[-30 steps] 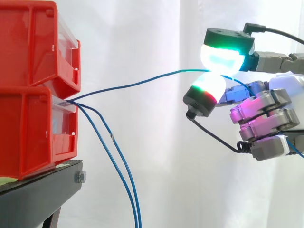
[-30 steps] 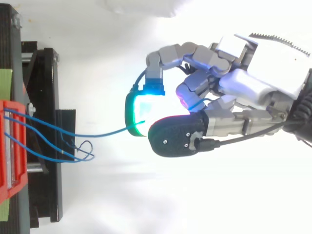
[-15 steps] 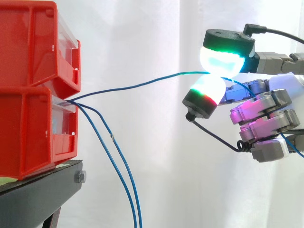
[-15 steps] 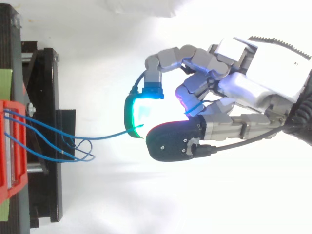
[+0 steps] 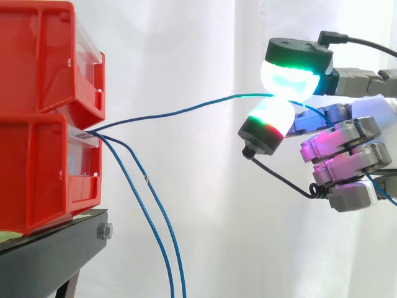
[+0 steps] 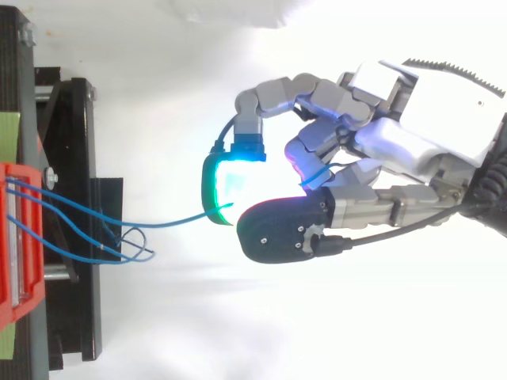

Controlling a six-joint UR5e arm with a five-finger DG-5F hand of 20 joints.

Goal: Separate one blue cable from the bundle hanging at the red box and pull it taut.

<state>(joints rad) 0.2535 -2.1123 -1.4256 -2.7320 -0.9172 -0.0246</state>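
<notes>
Blue cable (image 5: 167, 113) pinched in hand (image 5: 344, 146), sagging leftward to box (image 5: 37, 167); pull rightward, straight away from it.

readable text: none | red bins (image 5: 37, 161): no legible print | black stand (image 5: 49, 254): no legible print

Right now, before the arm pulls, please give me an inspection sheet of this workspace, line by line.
Surface: black metal stand, carrying two stacked red plastic bins.
Job's things: one thin blue cable runs from the front of the bins to the hand in a slight curve, apart from the others.
Clutter: pale green strip on the stand.
Hand: hand shut on the thin blue cable, which is pinched between two glowing pads.
Cables: two more blue cables hang down from the same spot.
Surroundings: white curtain behind.
</notes>
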